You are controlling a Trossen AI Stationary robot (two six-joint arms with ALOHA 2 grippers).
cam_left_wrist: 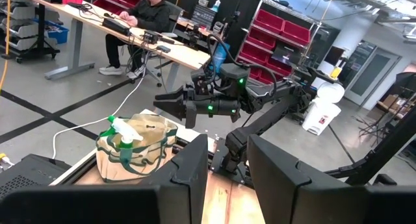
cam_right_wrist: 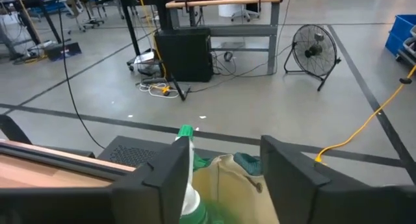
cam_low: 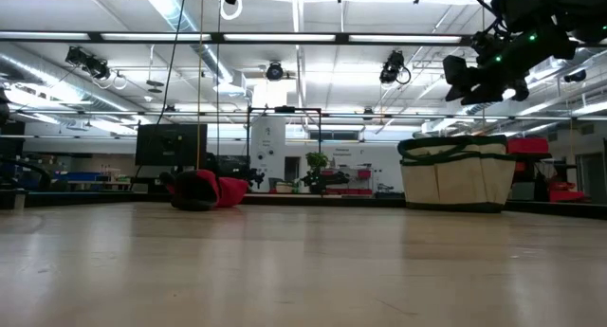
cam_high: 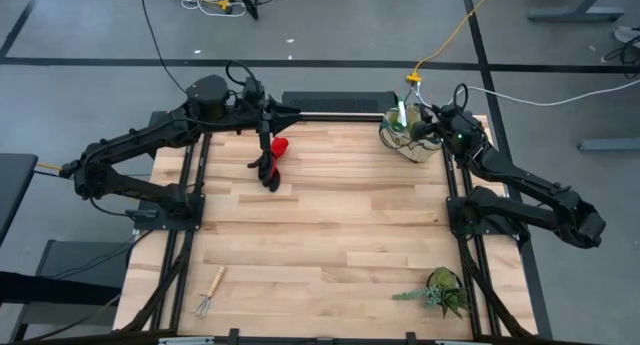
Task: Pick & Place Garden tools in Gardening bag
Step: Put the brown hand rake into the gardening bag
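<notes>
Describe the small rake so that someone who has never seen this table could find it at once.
Start from the wooden table in the high view and go to the near left corner, diagonally opposite the gardening bag. The rake lies flat there, alone, near the left edge. Its pale wooden handle and little metal prongs set it apart from the leafy green plant at the near right corner and the red-and-black gloves farther back.

Beige bag [cam_high: 405, 140] upright (green piece [cam_high: 401, 113] inside), red-black gloves [cam_high: 272, 161] toward the back, rake [cam_high: 208, 292] near corner
</notes>
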